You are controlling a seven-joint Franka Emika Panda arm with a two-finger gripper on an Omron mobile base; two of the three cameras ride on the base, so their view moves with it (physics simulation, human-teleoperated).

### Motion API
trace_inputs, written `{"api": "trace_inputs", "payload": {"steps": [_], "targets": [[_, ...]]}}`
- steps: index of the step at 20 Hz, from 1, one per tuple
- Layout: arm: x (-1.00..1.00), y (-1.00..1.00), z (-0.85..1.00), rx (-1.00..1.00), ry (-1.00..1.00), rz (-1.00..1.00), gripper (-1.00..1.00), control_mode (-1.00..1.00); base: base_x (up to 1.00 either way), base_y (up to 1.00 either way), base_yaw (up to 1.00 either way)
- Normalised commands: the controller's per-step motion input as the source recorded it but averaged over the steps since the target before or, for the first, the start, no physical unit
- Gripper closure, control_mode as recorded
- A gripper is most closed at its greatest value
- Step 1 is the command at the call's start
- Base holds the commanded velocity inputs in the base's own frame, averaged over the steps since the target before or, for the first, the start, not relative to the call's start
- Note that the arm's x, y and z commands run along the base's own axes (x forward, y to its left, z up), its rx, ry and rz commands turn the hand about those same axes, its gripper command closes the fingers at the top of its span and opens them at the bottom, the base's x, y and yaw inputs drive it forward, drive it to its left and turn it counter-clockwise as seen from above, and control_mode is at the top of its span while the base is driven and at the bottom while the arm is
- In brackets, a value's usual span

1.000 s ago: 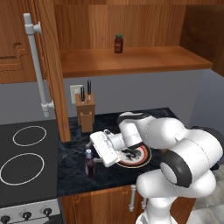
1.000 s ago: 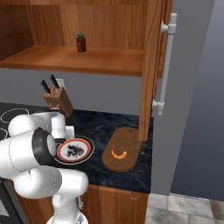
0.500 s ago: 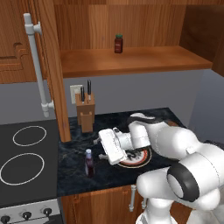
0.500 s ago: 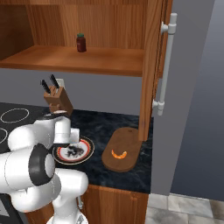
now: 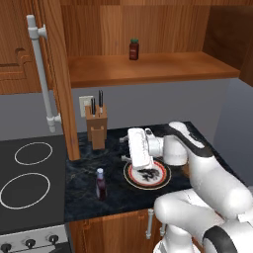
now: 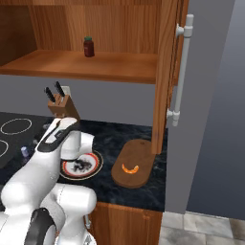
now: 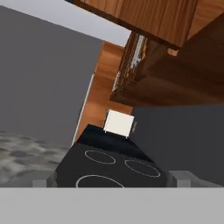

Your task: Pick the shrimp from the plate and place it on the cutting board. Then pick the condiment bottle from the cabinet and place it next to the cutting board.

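The shrimp (image 6: 130,168) lies already on the cutting board (image 6: 139,151), well apart from the plate (image 5: 165,179), which carries now nothing but its dark motif; so I judge the first half of the task as done. In the last second the arm has folded itself differently; the gripper (image 5: 123,149) has drawn back from beside the dark bottle to above the plate's back edge, still turned sideways, so that the hand view looks across the stove (image 7: 109,168). Its jaws stand spread wide and hold nothing. This looks to me like the start of going for the second object. The condiment bottle (image 5: 101,183), dark with a pale neck, stands on the counter (image 5: 81,170) between the plate and the stove, not in the cabinet (image 5: 158,69); on the cabinet shelf stands a small red jar (image 5: 133,49). The next move needs a clear choice between these two; the jar is high above the hand, the bottle near beside it.
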Motion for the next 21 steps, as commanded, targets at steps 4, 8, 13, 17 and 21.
{"api": "trace_inputs", "payload": {"steps": [4,8,13,17,21], "targets": [[-0.49,-0.22,0.47,0.03,-0.12,-0.34,-1.00,-1.00,0.00,0.00,0.00],[-0.80,-0.24,0.33,0.00,-0.06,-0.31,-1.00,-1.00,0.00,0.00,0.00],[-0.87,-0.03,0.38,0.00,-0.16,-0.30,-1.00,-1.00,0.00,0.00,0.00],[-1.00,0.03,0.36,0.00,-0.16,-0.19,-1.00,-1.00,0.00,0.00,0.00],[-1.00,0.12,0.35,-0.02,-0.17,0.00,-1.00,-1.00,0.00,0.00,0.00]]}}
